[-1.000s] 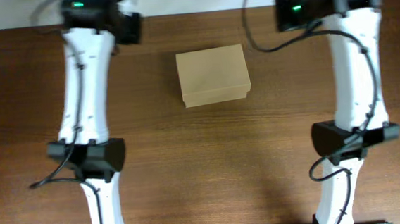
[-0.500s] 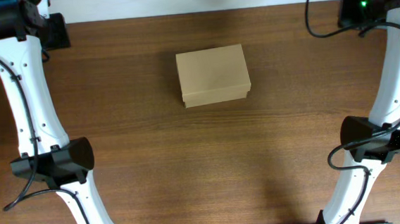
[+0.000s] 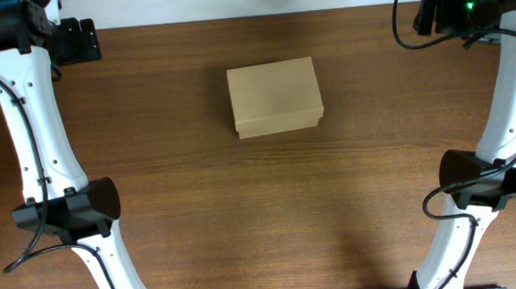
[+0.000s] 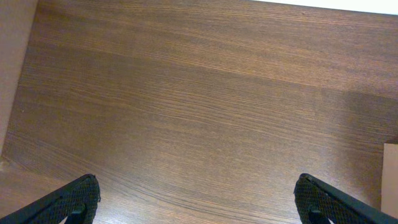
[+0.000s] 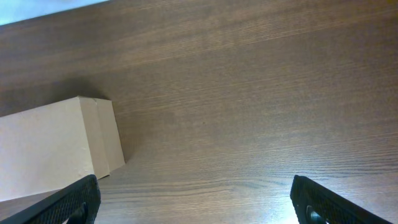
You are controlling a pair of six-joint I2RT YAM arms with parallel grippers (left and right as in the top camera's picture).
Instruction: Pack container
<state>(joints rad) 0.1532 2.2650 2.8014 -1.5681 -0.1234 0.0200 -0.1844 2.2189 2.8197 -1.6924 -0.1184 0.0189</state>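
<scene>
- Clearly we see the container (image 3: 275, 98) lying closed on the table (image 3: 245, 218), centred, toward the far edge
- We find the left gripper (image 4: 198, 200) spread wide, holding nothing
- We find the right gripper (image 5: 194, 199) likewise apart, empty

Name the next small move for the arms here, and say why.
Probably swing the right claw in toward the cardboard box to get at its lid. The box sits shut between the arms, the right claw and the left claw both stand open and empty far off to either side, and nothing to pack is in view, so opening the box looks like the first step.
</scene>
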